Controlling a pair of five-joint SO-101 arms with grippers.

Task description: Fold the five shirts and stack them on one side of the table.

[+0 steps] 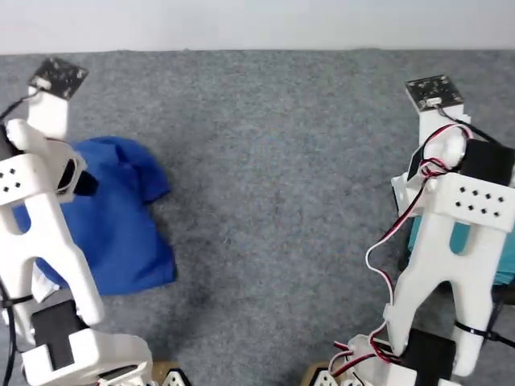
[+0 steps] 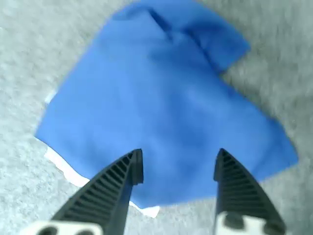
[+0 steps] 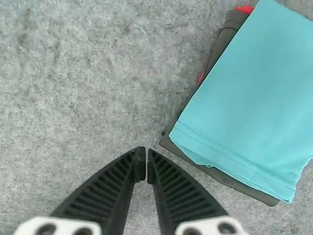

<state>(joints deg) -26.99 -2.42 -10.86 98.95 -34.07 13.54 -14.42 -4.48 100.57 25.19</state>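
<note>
A blue shirt (image 1: pixel 121 217) lies roughly folded at the left of the grey table, with a white shirt edge (image 2: pixel 61 166) peeking out under it. My left gripper (image 2: pixel 178 166) hangs open above the blue shirt (image 2: pixel 161 98), with nothing between its fingers. At the right side a teal shirt (image 3: pixel 249 103) tops a folded stack, over a dark shirt (image 3: pixel 215 54) and a bit of red (image 3: pixel 243 8). My right gripper (image 3: pixel 146 161) is shut and empty over bare carpet beside that stack. In the high view the teal shirt (image 1: pixel 460 239) shows under the right arm.
The grey carpeted table surface (image 1: pixel 282 177) spreads between the two arms. White arm bodies stand at the left (image 1: pixel 48 233) and right (image 1: pixel 455 241) front, with red and white cables (image 1: pixel 394 233) looping off the right one.
</note>
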